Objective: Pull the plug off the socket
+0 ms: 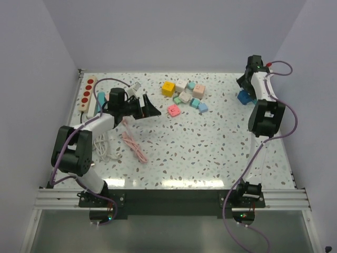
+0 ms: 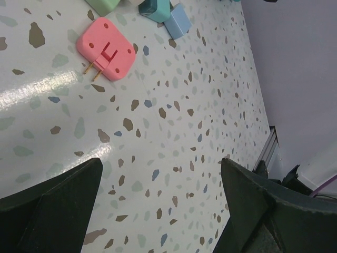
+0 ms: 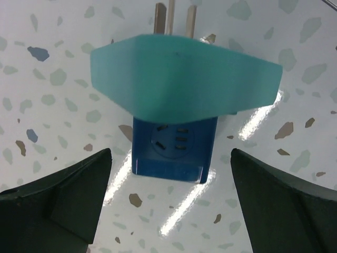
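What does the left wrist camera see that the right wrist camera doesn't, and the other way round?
Only the left wrist view: a pink plug lying flat with two prongs, plus a teal block and a pale blue block at the top edge. Only the right wrist view: a teal plug, prongs showing, overlapping a dark blue socket block. Both: the speckled tabletop, and an open end effector with nothing gripped, the left end effector and the right end effector.
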Available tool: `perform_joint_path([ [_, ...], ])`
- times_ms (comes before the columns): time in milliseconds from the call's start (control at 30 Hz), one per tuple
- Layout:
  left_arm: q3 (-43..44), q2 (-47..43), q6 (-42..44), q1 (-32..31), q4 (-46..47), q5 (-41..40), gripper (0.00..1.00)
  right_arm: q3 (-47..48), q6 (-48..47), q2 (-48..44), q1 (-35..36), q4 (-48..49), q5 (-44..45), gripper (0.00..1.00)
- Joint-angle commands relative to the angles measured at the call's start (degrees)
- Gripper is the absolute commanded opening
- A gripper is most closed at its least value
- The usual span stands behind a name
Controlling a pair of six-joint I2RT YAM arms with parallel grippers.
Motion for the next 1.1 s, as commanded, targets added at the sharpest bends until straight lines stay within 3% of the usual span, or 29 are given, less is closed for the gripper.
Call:
perform_joint_path([
  [0, 1.9, 0.3, 0.4, -0.2, 2.3, 0.3, 1.0, 3.0, 1.0, 3.5, -0.9, -1.8, 1.1, 0.98],
  [133, 2.6, 1.3, 0.3, -0.2, 1.9, 0.7, 1.0, 3.0, -0.6, 5.9, -1.5, 0.6, -1.4, 0.96],
  [233, 2.6, 1.4, 0.3, -0.2, 1.8, 0.7, 1.0, 1.8, -2.5, 6.0, -1.6, 3.9, -3.8, 0.89],
  [367, 2.8, 1.3, 1.1, -0.2, 0.5, 0.7, 1.0, -0.4, -5.9, 3.9, -1.7, 7.6, -7.4, 0.63],
  [400, 2.8, 1.1, 1.2, -0.2, 0.4, 0.6, 1.0, -1.5, -6.9, 2.9, -1.7, 9.7, -8.7, 0.46],
  [567, 2.5, -0.1, 0.7, -0.2, 1.0, 0.4, 1.0, -10.4, -13.8, -5.9, -1.6, 13.8, -20.2, 0.03],
  [733, 2.4, -0.8, 0.5, -0.3, 1.7, 0.8, 1.0, -16.3, -23.8, -11.4, -0.3, 9.1, -33.8, 0.0],
  [967, 0.6, -3.7, 0.5, -0.3, 1.2, 0.8, 1.0, -40.5, -31.4, -31.7, 8.1, 7.0, -30.3, 0.0],
  [1067, -0.7, -5.0, 1.4, -0.3, -0.2, 0.8, 1.0, -50.3, -34.7, -40.2, 12.5, 6.0, -33.5, 0.0],
])
